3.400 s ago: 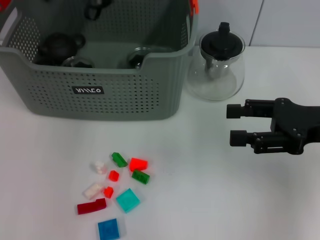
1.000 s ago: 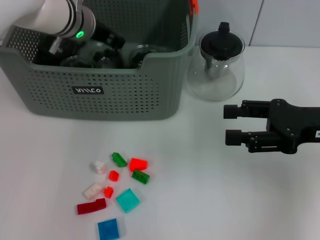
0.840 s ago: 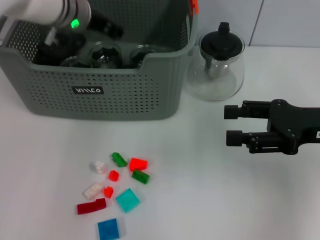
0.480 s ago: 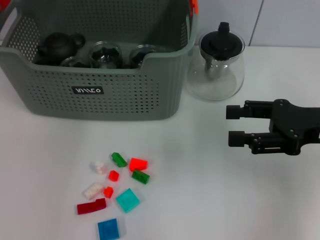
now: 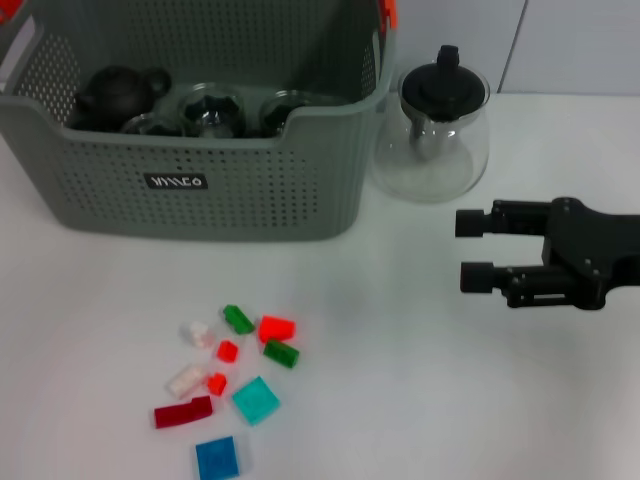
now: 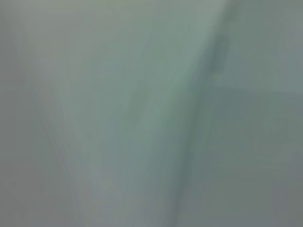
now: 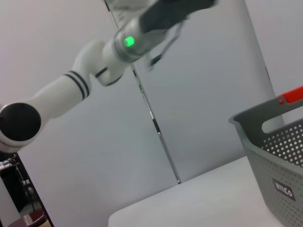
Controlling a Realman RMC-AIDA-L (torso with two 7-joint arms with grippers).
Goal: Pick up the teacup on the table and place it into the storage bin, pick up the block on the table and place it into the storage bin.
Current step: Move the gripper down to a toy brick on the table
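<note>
The grey-green perforated storage bin (image 5: 240, 195) stands at the back left; its corner also shows in the right wrist view (image 7: 284, 151). Inside it sit a glass teacup (image 5: 211, 112), another glass cup (image 5: 283, 110) and a dark teapot (image 5: 115, 90). Several small blocks lie on the table in front of the bin, among them a green block (image 5: 238, 319), an orange-red block (image 5: 277, 328) and a teal block (image 5: 256, 400). My right gripper (image 5: 476, 250) hovers open and empty at the right, far from the blocks. My left gripper (image 7: 182, 7) is raised high, seen only in the right wrist view.
A glass teapot with a black lid (image 5: 432, 125) stands right of the bin, just behind my right gripper. A blue tile (image 5: 217, 459) and a dark red block (image 5: 183, 412) lie near the table's front edge. The left wrist view is a grey-green blur.
My left arm reached into the bin, then lifted out of the head view. A glass teacup now sits in the bin's middle. The right gripper has barely shifted.
</note>
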